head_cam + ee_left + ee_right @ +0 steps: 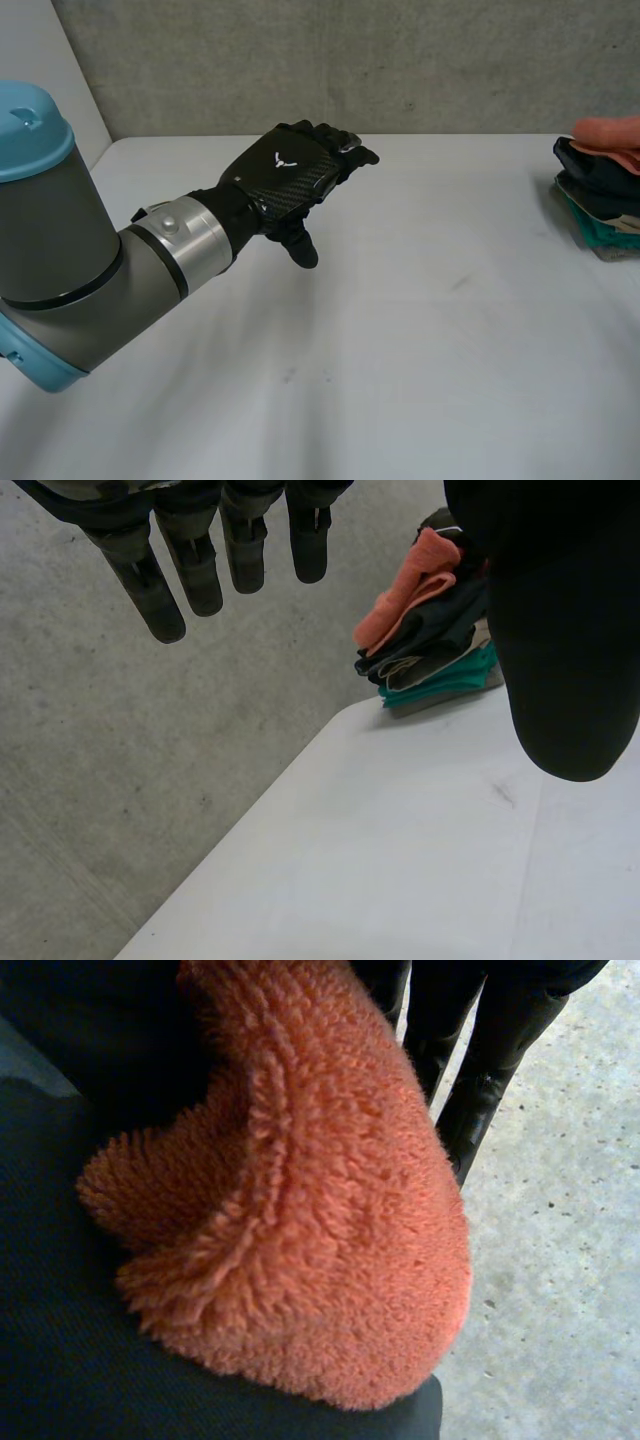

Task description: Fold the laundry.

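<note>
Two hands are at different jobs. The left hand point(285, 170) hangs over the left of the white table point(420, 340), spread flat and holding nothing. It is probably parked there so that the middle is free for folding. The right hand point(495, 1040) sits right against the orange fleece point(300, 1210) that tops the laundry stack point(600, 195) at the far right edge. Whether it has hold of the fleece I cannot tell. That fleece lies bunched on a dark garment point(60, 1360) and is likely the next piece to be taken.
</note>
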You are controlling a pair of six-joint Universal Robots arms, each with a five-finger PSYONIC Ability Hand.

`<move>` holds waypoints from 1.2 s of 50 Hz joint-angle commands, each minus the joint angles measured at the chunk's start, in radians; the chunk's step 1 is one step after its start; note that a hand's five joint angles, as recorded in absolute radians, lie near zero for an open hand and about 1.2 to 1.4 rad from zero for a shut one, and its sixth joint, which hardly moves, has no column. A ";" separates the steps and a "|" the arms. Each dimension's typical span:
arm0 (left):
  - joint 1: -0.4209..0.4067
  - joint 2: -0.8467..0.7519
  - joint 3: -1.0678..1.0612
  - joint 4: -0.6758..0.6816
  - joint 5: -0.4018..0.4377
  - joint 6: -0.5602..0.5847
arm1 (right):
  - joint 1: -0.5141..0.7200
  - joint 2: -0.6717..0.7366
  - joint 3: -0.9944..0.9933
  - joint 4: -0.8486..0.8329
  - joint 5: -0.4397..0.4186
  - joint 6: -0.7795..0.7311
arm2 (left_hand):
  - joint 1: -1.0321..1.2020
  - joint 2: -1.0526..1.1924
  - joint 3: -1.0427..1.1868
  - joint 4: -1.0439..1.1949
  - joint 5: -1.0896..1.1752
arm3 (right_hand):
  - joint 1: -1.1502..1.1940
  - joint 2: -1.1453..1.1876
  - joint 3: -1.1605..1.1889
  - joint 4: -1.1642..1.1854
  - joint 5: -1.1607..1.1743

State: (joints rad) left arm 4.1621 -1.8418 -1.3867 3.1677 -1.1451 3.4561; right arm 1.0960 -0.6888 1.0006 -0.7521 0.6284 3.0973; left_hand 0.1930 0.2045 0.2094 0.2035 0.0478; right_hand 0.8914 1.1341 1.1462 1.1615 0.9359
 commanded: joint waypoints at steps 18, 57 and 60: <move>-0.010 0.009 0.006 0.000 -0.018 0.000 | -0.033 -0.230 0.075 0.355 0.174 -0.017 | 0.003 -0.009 -0.014 -0.008 -0.026 | -0.717 -0.960 -0.972 -0.987 -0.936; 0.136 0.151 -0.024 0.005 -0.303 -0.202 | 0.609 -0.785 0.487 0.443 0.669 -0.155 | -0.018 -0.030 -0.035 -0.029 -0.048 | -0.717 -0.960 -0.972 -0.987 -0.936; 0.150 0.153 -0.051 0.005 -0.323 -0.203 | 0.708 -0.773 0.530 0.413 0.729 -0.149 | -0.018 -0.030 -0.035 -0.029 -0.048 | -0.717 -0.960 -0.972 -0.987 -0.936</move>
State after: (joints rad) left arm 4.2735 -1.7005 -1.3864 3.1735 -1.3934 3.2784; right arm 1.5144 -1.4680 1.3670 -0.2150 1.2512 2.8774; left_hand 0.1930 0.2044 0.2094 0.2032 0.0478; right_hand 0.2033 0.2212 0.2100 0.2312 0.0581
